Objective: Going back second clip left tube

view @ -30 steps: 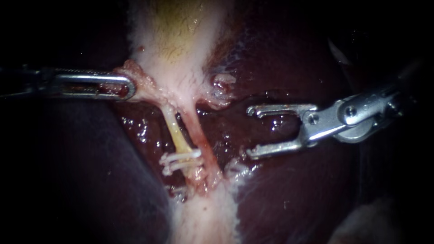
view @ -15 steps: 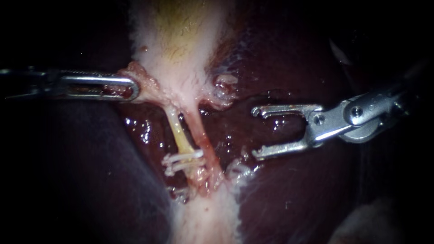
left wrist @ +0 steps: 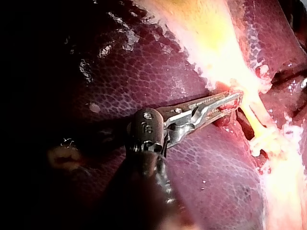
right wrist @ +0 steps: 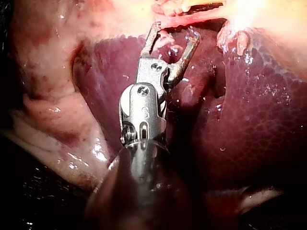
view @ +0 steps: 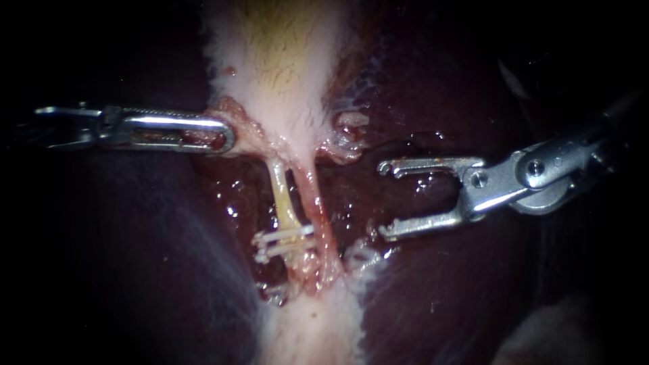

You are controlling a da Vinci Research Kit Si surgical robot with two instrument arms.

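My left instrument (view: 226,135) comes in level, and the hand at its tip is clenched, both jaws pinching a pink tissue flap (view: 245,130) at the lower edge of the pale gallbladder (view: 284,54). The left wrist view shows the same grip, with the flap caught right at the tip of the jaws. Just past that hand's tip and below it, the yellowish left tube (view: 282,199) runs down from the gallbladder. The pinker right tube (view: 315,203) lies close beside it, on the side toward my other instrument. Two white clips (view: 282,242) sit across the lower part of the left tube, one just under the other. A further pale bit lies lower still, but I cannot tell whether it is a clip. My right instrument (view: 383,199) has its hand released, the jaws wide apart with nothing between them, over wet dark liver (view: 473,290). The tips point toward the tubes. Both tubes lie ahead of this open hand and apart from it, and the clips are ahead of its lower jaw, a strip of bare liver between them.
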